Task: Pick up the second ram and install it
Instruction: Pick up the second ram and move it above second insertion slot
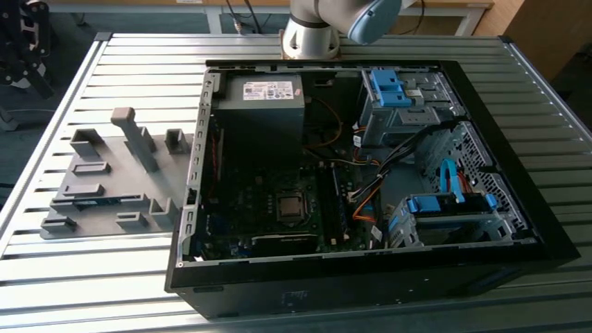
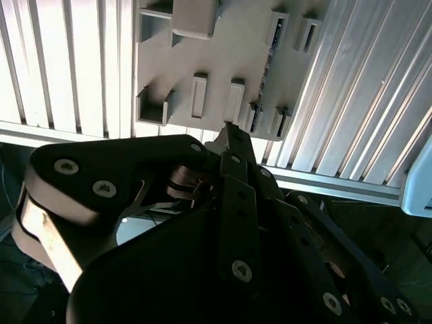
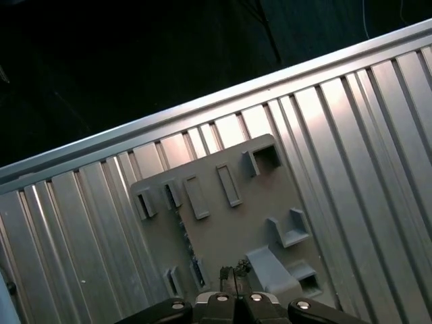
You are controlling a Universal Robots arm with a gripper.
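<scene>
**Ribbed metal counter** [image 1: 120, 291]: it is carrying everything. You are working over its end at the exterior view's left.

**Open computer case** [image 1: 324, 286]: it is lying on its side with the board facing up and is taking up most of the counter.

**Grey holder plate** [image 1: 116, 184]: it is sitting just beside the case wall, with low blocks and one tall post [image 1: 138, 139] rising from it.

**Pincer** [image 3: 233, 272]: in both wrist views it is hanging well above the plate. Its fingertips are drawn together and are gripping nothing.

**Second ram** [image 1: 93, 202]: it is standing on edge in a low slot, toward the front of the plate in the exterior view. In the first wrist view it is showing as a thin dark strip [image 3: 185, 236].

- **Handling:** You are likely dealing with a light, stiff, thin board that is brittle if bent or twisted, with smooth faces.
- **Grip:** The sound hold is probably across the two flat faces near the middle of the upper edge, square to the board and clear of the contact edge.

**Edges and room:**
- Holder blocks are flanking the strip closely, so a straight lift looks like the only free way out.
- The post is standing behind the slot in the exterior view.
- The case wall is rising beside the plate, so you are needing height to cross it.
- Cables [image 1: 365, 201] are crowding the board inside the case.
</scene>
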